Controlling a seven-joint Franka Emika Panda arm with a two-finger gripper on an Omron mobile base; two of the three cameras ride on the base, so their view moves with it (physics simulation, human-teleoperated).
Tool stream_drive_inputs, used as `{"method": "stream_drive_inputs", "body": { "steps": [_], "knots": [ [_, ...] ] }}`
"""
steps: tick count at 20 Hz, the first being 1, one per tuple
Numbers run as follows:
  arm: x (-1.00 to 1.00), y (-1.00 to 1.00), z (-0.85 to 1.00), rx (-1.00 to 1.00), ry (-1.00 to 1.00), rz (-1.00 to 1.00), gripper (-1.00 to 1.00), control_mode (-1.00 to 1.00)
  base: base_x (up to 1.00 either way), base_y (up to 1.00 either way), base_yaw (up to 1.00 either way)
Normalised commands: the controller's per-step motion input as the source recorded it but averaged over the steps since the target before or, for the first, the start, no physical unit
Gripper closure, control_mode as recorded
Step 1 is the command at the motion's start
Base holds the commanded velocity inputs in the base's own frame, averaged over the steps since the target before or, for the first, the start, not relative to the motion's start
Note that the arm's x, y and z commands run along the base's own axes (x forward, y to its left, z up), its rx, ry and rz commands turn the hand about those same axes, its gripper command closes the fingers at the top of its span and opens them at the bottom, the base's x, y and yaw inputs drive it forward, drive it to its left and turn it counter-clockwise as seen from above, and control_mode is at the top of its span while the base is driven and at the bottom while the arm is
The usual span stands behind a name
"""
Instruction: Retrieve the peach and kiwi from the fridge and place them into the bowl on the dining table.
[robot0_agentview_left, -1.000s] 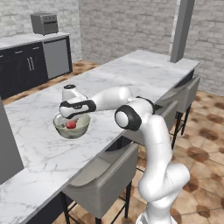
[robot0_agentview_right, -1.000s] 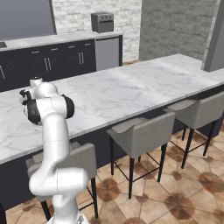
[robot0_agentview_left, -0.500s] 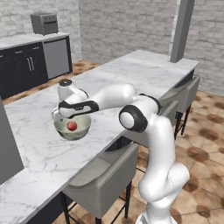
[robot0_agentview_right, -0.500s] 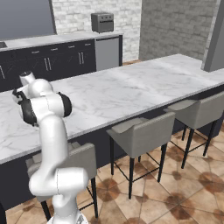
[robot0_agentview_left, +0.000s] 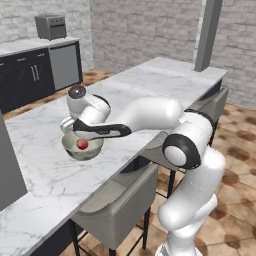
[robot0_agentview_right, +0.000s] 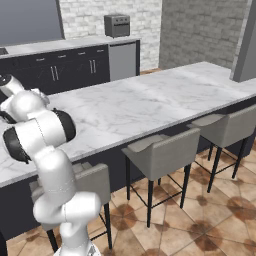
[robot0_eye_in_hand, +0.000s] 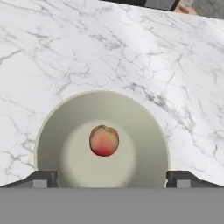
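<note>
bowl (robot0_eye_in_hand: 101, 144): on the dining table (robot0_agentview_left: 150, 85), near its stool-side edge
peach (robot0_eye_in_hand: 104, 140): alone at the bowl's centre
gripper (robot0_eye_in_hand: 111, 178): above the bowl, jaws wide apart, holding nothing

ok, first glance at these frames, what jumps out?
The peach, reddish-orange, lying alone in the middle of the bowl on the white marble dining table. The white arm bends over it from the stool side, its gripper open just above the bowl. Behind, dark cabinets line the brick wall.
</note>
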Motion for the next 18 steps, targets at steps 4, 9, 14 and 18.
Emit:
{"method": "stream_drive_inputs", "body": {
  "steps": [4,9,14,18],
  "knots": [
    [-0.69,-0.76,0.9,0.0,-0.11,-0.01,-1.0,-1.0,0.0,0.0,0.0],
    [-0.63,-0.82,0.96,0.0,-0.07,0.0,-1.0,-1.0,0.0,0.0,0.0],
    [-0.8,-0.83,0.93,0.01,-0.08,0.02,-1.0,-1.0,0.0,0.0,0.0],
    [-1.0,-0.8,0.77,0.06,-0.1,0.15,-1.0,-1.0,0.0,0.0,0.0]
  ]
}}
